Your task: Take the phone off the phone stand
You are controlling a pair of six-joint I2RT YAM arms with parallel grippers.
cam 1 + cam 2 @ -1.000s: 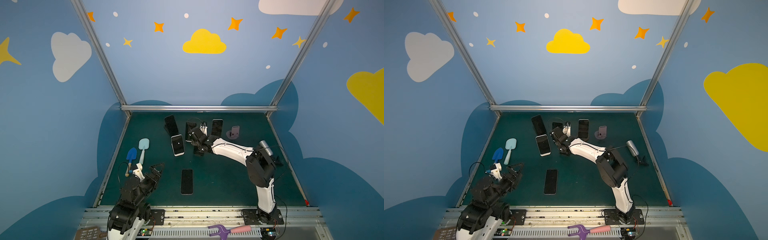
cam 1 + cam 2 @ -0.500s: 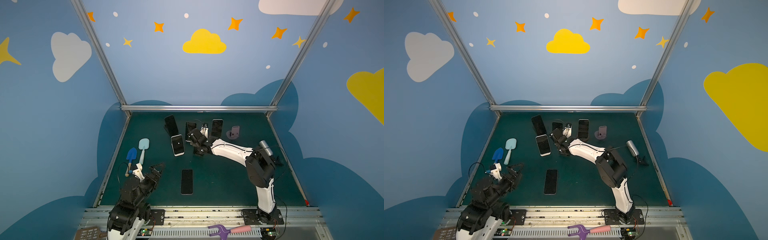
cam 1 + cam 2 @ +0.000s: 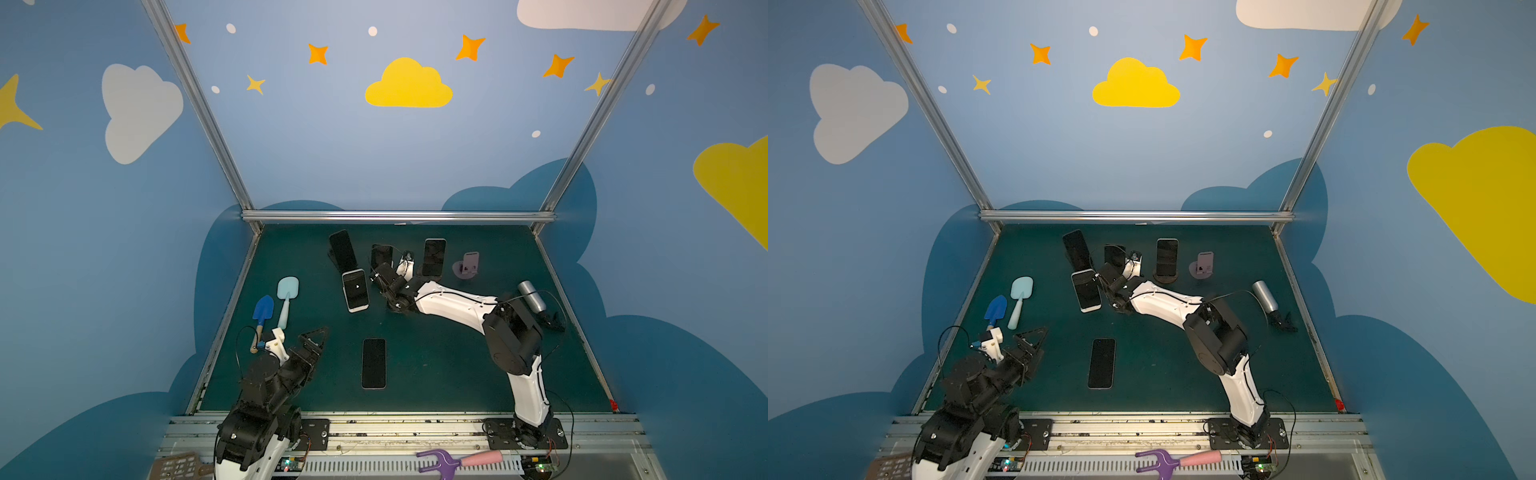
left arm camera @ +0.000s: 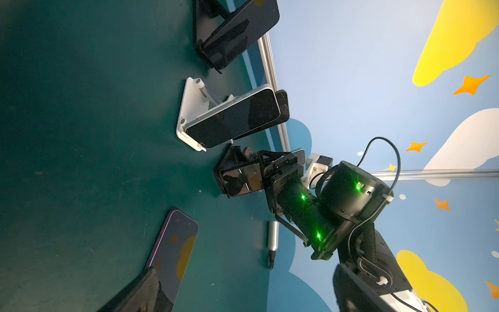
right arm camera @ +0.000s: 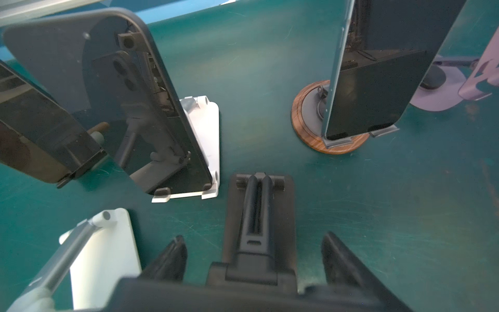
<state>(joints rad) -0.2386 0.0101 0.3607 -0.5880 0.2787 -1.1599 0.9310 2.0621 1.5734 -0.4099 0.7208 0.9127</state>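
The phone (image 4: 239,179) leans on a black phone stand (image 5: 258,216) in the middle of the back half of the table. In both top views my right gripper (image 3: 377,277) (image 3: 1106,277) covers it. In the right wrist view the right gripper (image 5: 255,256) is open. Its fingers (image 5: 170,256) flank the stand's back post with green table showing on both sides. The phone's top edge (image 5: 243,295) is a dark blurred band across their bases. My left gripper (image 3: 313,338) (image 4: 249,294) hangs open and empty at the front left.
Around the stand are a white-framed phone on a white stand (image 3: 356,289), a phone on a white stand (image 3: 381,255), one on a black stand (image 3: 343,250) and one on a round wooden stand (image 3: 434,257). Elsewhere: an empty purple stand (image 3: 469,266), a flat phone (image 3: 373,363), two toy shovels (image 3: 274,305), a silver cylinder (image 3: 531,295).
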